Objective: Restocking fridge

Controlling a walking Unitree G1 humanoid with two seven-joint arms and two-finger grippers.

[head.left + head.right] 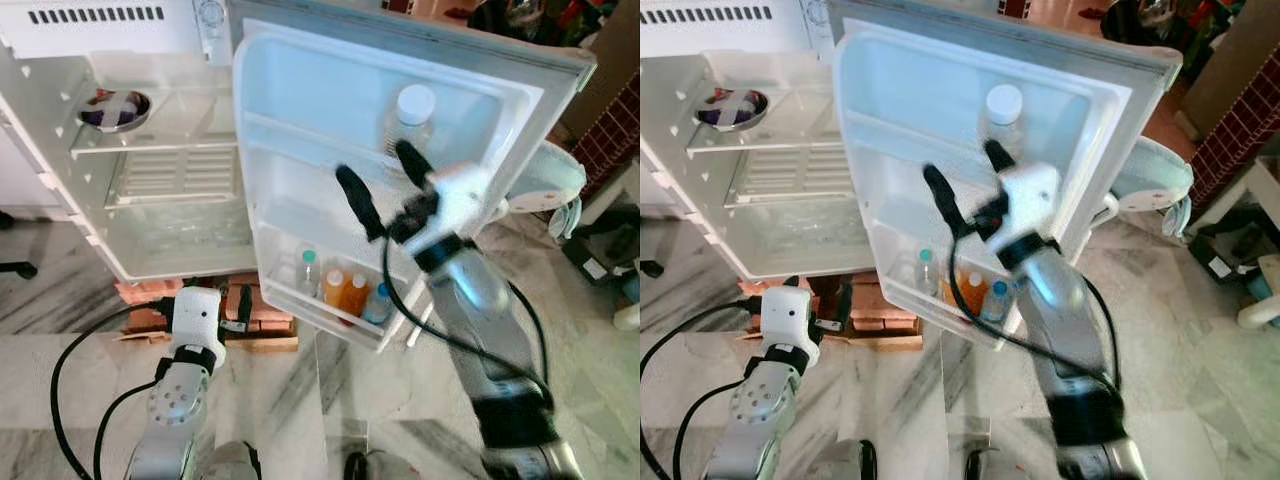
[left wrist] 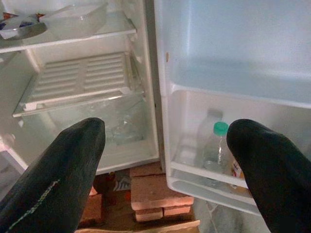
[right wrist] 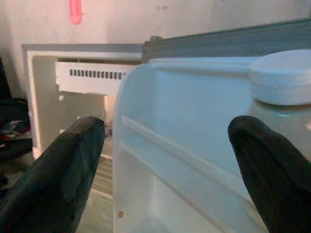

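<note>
Hovering spread-fingered, right gripper (image 1: 385,190) faces white-capped bottle (image 1: 412,118) in fridge door (image 1: 300,80).

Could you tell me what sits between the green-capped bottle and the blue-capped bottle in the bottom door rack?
Two orange bottles stand side by side between the green-capped bottle and the blue-capped bottle, seen in the left eye view.

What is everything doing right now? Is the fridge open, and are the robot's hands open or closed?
White fridge door: swung wide open.
White-capped clear jar: upright on the upper door shelf, capped.
Green-capped clear bottle: upright in the bottom door shelf, capped.
Two orange bottles: upright beside it.
Round metal bowl: resting on the top fridge shelf.
Right gripper: open, raised by the jar.
Left gripper: open, low.
</note>
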